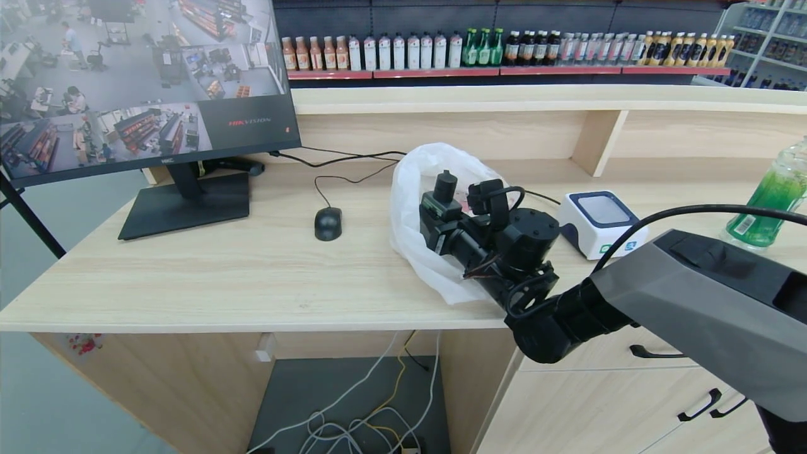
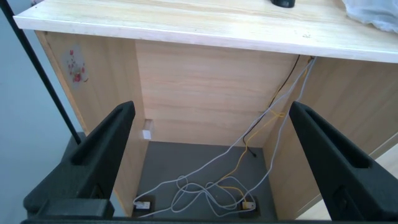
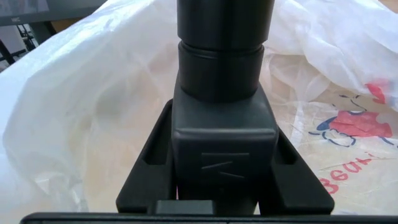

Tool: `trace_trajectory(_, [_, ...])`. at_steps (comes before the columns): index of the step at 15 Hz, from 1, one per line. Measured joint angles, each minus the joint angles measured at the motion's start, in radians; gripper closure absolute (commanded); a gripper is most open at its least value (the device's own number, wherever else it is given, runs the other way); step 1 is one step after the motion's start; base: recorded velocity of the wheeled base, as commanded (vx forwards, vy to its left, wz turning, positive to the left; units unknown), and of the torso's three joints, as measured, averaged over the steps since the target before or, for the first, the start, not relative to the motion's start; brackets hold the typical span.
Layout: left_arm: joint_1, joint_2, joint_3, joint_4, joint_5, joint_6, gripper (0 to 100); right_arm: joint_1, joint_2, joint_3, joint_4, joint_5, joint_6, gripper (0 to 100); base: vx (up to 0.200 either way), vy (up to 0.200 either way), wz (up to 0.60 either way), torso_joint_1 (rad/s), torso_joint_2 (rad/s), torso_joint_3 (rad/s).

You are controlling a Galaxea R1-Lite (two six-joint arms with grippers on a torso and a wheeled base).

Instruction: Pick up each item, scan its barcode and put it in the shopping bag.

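Bag of thin white plastic (image 1: 413,195) sits on the pale wooden counter (image 1: 252,271), just beside a white box scanner with a dark window (image 1: 602,221). At the bag's mouth the right gripper (image 1: 443,211) is clamped on a black bottle-shaped item with a round cap (image 3: 222,81). A clear green bottle (image 1: 772,202) stands to the scanner's right. The left gripper (image 2: 211,118) hangs below the counter edge, jaws spread wide.

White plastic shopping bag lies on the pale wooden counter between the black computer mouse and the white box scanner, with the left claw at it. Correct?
No: the head view shows the right claw at the white plastic shopping bag. It lies on the pale wooden counter between the black computer mouse and the white box scanner.
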Motion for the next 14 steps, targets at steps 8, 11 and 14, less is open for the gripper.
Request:
trace_trajectory(8, [0.0, 0.0, 0.0, 0.0, 0.0, 0.0, 0, 0.0, 0.0, 0.039, -0.001, -0.006, -0.006, 100, 0.0, 0.0, 0.0, 0.0, 0.0, 0.0])
trace_trajectory(11, [0.0, 0.0, 0.0, 0.0, 0.0, 0.0, 0, 0.0, 0.0, 0.04, 0.0, -0.007, -0.006, 100, 0.0, 0.0, 0.0, 0.0, 0.0, 0.0])
trace_trajectory(14, [0.0, 0.0, 0.0, 0.0, 0.0, 0.0, 0, 0.0, -0.001, 0.04, 0.003, -0.007, -0.005, 0, 0.0, 0.0, 0.0, 0.0, 0.0, 0.0])
